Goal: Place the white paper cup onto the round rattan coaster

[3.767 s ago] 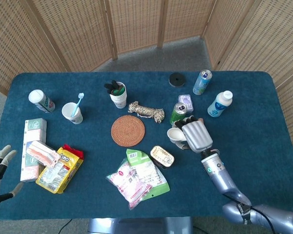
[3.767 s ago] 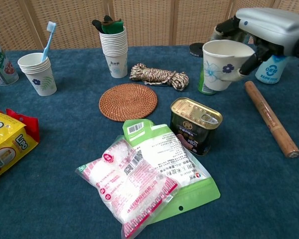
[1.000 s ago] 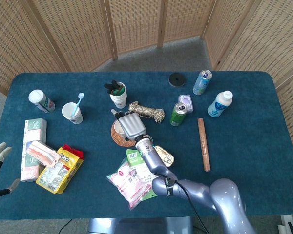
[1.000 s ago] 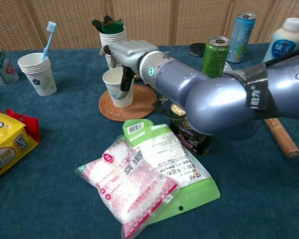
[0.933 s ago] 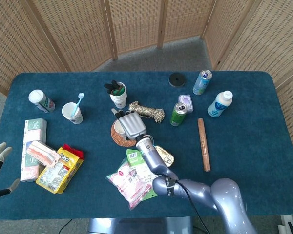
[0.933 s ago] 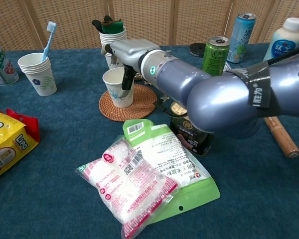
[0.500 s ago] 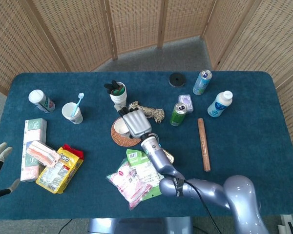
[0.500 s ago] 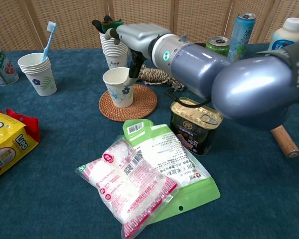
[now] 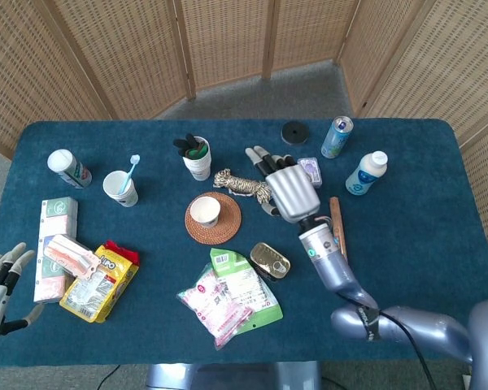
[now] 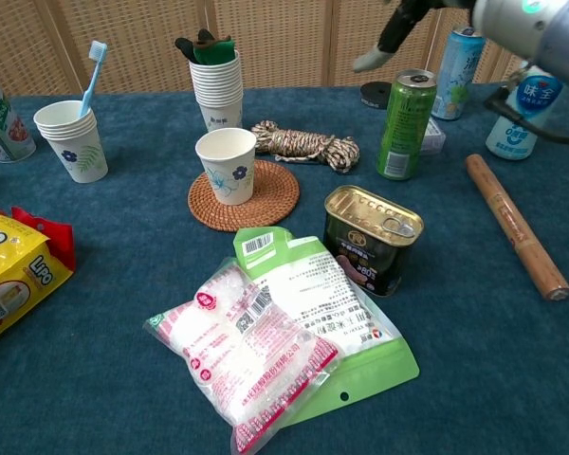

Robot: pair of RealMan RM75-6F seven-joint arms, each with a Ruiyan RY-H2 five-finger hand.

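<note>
The white paper cup [image 9: 203, 212] [image 10: 227, 164], printed with a blue flower, stands upright on the round rattan coaster [image 9: 226, 226] [image 10: 266, 202] near the table's middle. Nothing touches it. My right hand [image 9: 285, 185] is raised to the right of the coaster, above the green can, its fingers spread and empty; in the chest view only its fingertips [image 10: 384, 45] and forearm show at the top right. My left hand [image 9: 0, 280] hangs off the table's front left corner, fingers apart, holding nothing.
A rope bundle [image 10: 302, 143] and a stack of cups [image 10: 217, 90] lie behind the coaster. A green can [image 10: 400, 112], a tin [image 10: 372, 237] and a wooden roller [image 10: 515, 224] sit to its right. Snack bags [image 10: 275, 332] lie in front; a cup with a toothbrush [image 10: 72, 133] stands left.
My right hand has let go of the cup, lifted and pulled away to the right, above the green can. The cup stays standing on the coaster.
</note>
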